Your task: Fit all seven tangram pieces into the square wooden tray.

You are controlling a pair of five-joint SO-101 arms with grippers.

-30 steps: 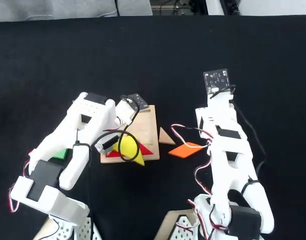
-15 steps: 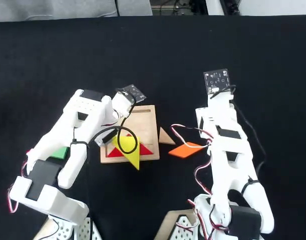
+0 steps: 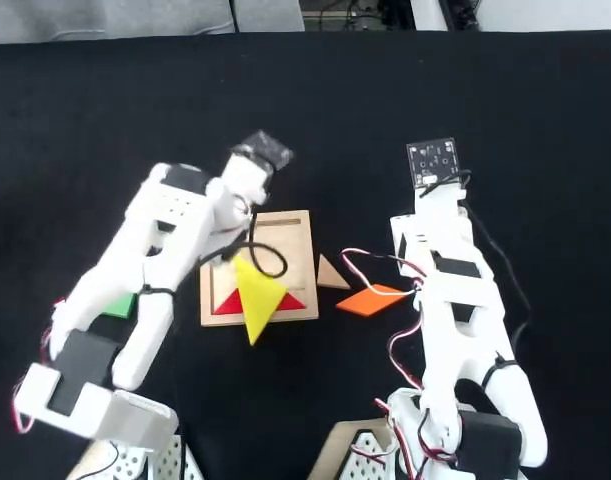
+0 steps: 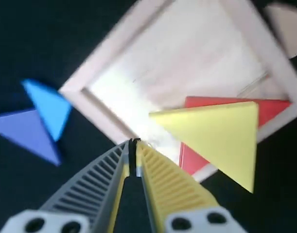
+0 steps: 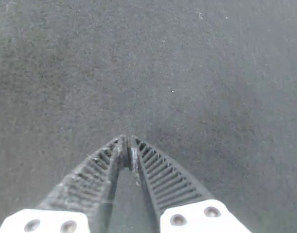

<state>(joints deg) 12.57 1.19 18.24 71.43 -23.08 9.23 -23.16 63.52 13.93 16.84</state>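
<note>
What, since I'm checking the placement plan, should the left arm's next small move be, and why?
Probably open and go back to the large yellow triangle to shift it a little farther over the square wooden tray. The left gripper is shut on nothing, and the yellow triangle's tip overhangs the tray's near rim past the red triangle, while bare floor lies beyond.

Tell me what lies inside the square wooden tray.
A red triangle lies against one wall of the tray, bare wood beside it. The yellow triangle and the left arm cover part of the floor, hiding anything there.
</note>
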